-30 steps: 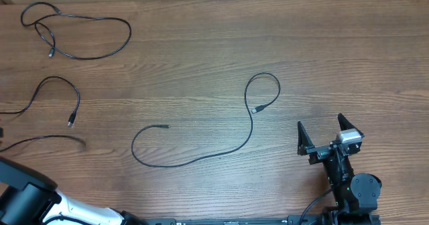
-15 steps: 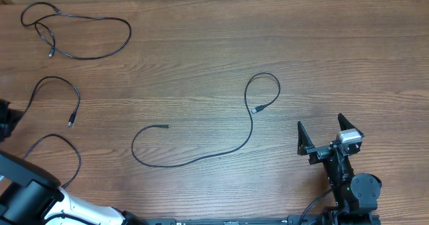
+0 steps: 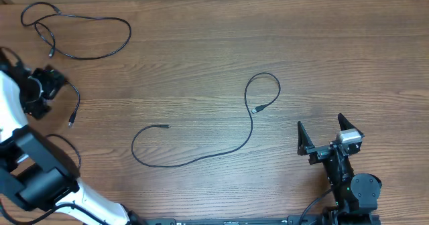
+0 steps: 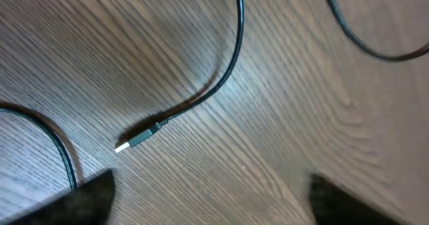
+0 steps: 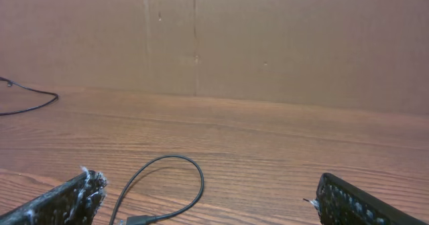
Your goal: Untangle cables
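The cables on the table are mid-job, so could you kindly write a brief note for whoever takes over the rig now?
Left tool: open, empty, hovering over the left-edge cable, near its plug.
Right tool: open, empty, at the near right.
Middle cable: laid out alone, touching no other.
Far-left cable: crosses itself in loops.
Done: these three lie apart from one another.
Left: open out the far-left loops; part of the left-edge cable is hidden, so check it.
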